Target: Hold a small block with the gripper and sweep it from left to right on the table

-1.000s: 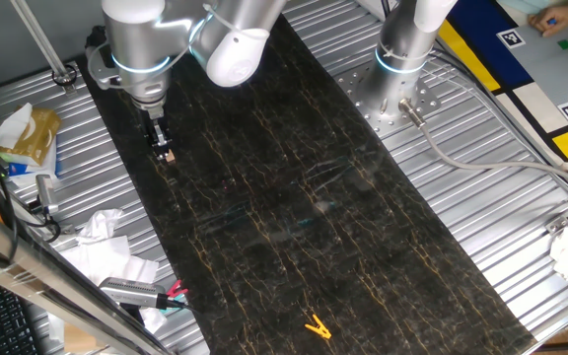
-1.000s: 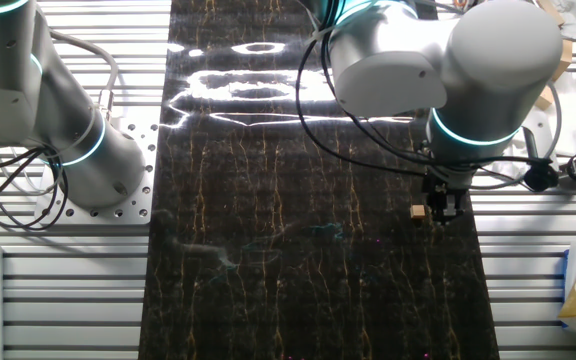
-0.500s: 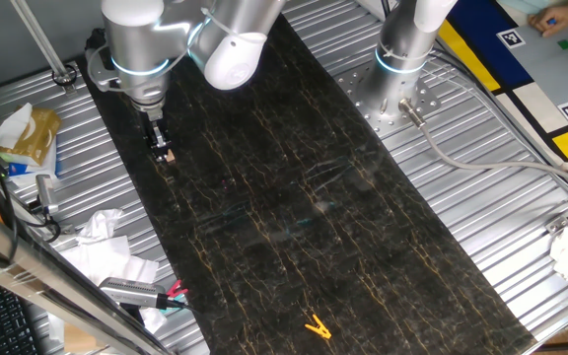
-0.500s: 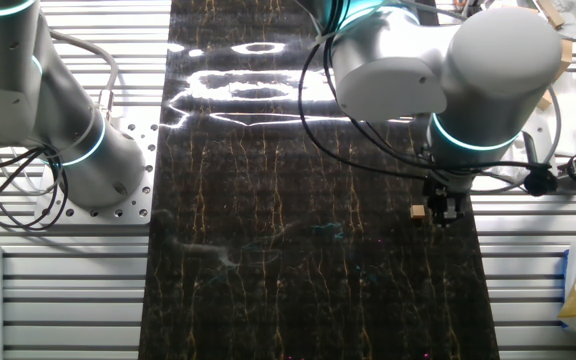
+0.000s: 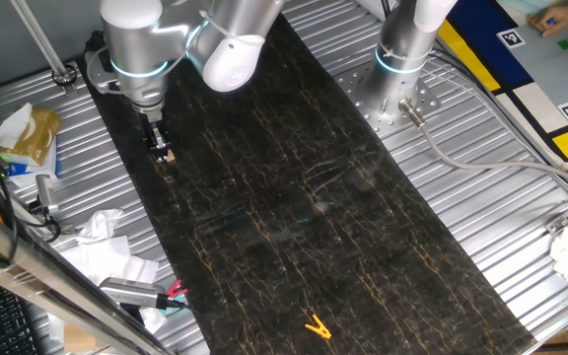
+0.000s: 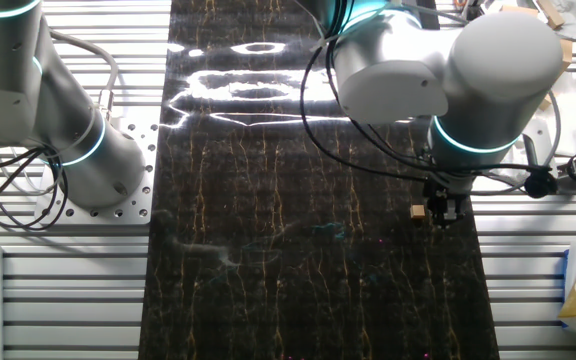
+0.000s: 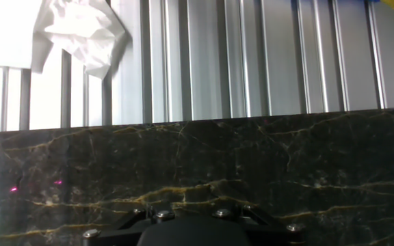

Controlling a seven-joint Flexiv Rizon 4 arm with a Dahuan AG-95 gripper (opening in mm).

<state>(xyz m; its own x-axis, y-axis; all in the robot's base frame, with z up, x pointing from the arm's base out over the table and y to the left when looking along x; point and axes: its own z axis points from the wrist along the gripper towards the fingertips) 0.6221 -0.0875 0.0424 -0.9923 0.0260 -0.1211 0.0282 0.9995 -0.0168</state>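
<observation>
The small block [image 5: 169, 155] is a tiny tan cube on the dark veined table [image 5: 294, 197], near its left edge. The black gripper [image 5: 160, 148] hangs under the silver arm's blue ring, with its tips down at the table. The block sits right against the fingertips on the side toward the table's middle. In the other fixed view the block [image 6: 419, 211] shows just left of the gripper [image 6: 446, 210]. The jaws do not grip it. The hand view shows only the gripper's black body [image 7: 183, 229] over the table [image 7: 252, 164]; the fingers and the block are hidden there.
Ribbed silver metal [image 5: 77, 177] borders the table close beside the gripper. Crumpled white paper [image 5: 102, 232] and clutter lie on it. A yellow clip [image 5: 316, 326] lies at the table's near end. A second upright silver arm [image 5: 407, 39] stands at the back right.
The arm's upper links have shifted very slightly to the left. The gripper and the block stay in the same spot.
</observation>
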